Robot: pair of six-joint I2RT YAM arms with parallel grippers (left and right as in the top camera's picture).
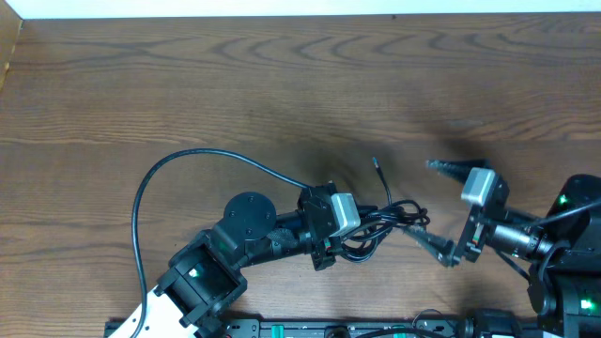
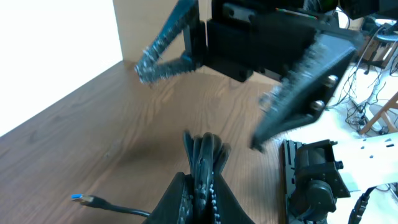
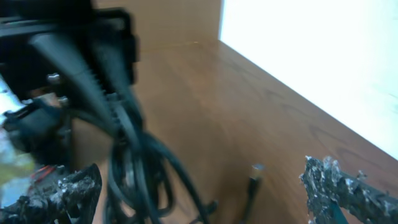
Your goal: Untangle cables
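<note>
Centrally, the cables (image 1: 392,218) hang bunched above the bench (image 1: 282,84), clenched at their 9 o'clock side by the left pincer (image 1: 360,229). The right pincer (image 1: 439,208), spread wide and empty, faces the bunch from 3 o'clock, nearest its free loops; one plug end (image 1: 374,161) points toward 12 o'clock.

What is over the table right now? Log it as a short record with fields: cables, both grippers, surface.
cables: thin black cords, bunched together in a tangle
loose end: small plug on one cord running out of the bunch, sticking out in the air above bare wood
left gripper: left gripper shut on the bunch
right gripper: right gripper wide open, facing the bunch, holding nothing
surface: brown wooden table
</note>
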